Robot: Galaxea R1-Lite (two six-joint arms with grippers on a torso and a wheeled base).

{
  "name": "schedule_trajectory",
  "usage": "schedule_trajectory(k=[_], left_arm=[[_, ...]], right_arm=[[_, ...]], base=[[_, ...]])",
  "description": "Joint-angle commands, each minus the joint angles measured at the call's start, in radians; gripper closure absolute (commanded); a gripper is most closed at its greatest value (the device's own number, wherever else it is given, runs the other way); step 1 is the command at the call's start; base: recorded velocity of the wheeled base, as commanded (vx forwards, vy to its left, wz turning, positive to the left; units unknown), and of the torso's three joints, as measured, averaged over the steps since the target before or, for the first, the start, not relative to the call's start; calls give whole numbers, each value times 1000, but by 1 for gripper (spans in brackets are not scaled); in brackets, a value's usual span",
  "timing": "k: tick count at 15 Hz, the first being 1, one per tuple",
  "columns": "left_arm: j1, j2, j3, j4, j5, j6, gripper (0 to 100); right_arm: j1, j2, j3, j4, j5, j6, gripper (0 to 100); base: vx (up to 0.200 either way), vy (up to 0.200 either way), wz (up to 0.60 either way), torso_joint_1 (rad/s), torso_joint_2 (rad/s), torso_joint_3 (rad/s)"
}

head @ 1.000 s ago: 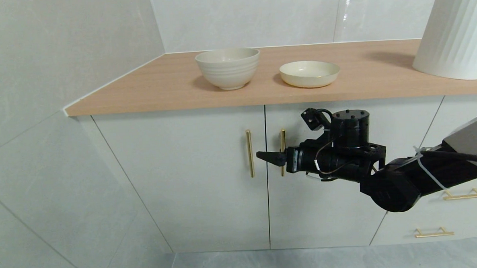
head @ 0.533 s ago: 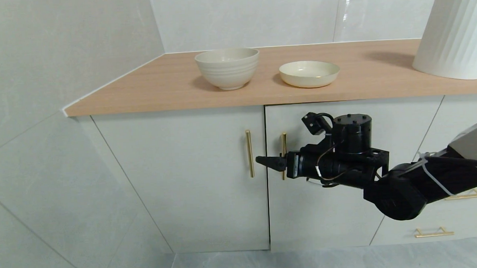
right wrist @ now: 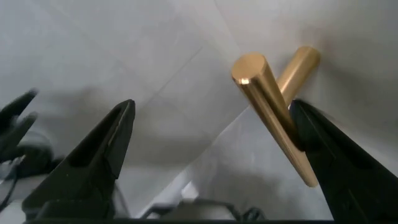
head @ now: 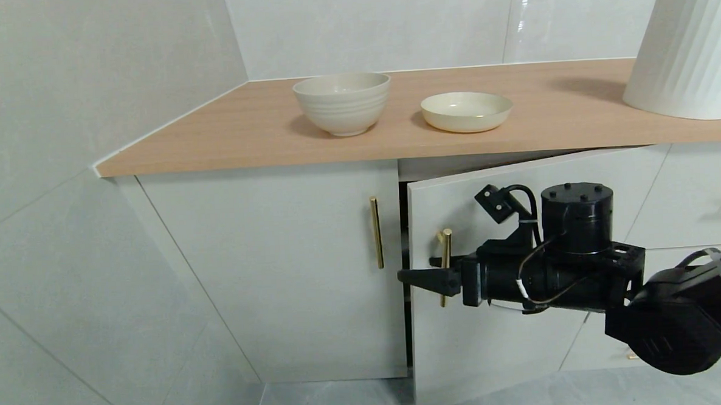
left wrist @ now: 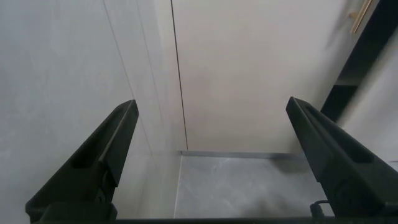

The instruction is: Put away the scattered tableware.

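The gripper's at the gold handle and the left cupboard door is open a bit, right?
No, the right door is ajar; the left door is shut. The head view shows it, the right gripper at its gold handle.

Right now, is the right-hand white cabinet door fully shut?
No, the right-hand white cabinet door stands ajar, with a dark gap along its brass-handled edge.

Before you: the matt black plastic right end effector (head: 421, 277) against a polished, smooth brass cylindrical door handle (right wrist: 273, 118) and a satin-smooth pale-grey cabinet door (head: 464, 344). Above, a glazed ribbed beige ceramic bowl (head: 342, 103) and a glossy shallow cream dish (head: 466, 111) gleam on the matt light wood-grain counter (head: 241, 128), backed by your mirror-glossy white wall tiles (head: 389, 25).
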State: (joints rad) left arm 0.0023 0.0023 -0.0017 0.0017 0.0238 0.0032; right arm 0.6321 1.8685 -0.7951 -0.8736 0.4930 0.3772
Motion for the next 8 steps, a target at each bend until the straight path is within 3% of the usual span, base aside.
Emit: schedule_trajectory(k=[1, 8], left_arm=[[-1, 1, 0, 0, 1, 0, 0], [1, 1, 0, 0, 1, 1, 0]], right_arm=[[8, -66, 54, -5, 13, -1, 0], [6, -173, 229, -16, 111, -4, 0]], base=[[0, 0, 0, 0, 0, 0], [0, 0, 0, 0, 0, 0]])
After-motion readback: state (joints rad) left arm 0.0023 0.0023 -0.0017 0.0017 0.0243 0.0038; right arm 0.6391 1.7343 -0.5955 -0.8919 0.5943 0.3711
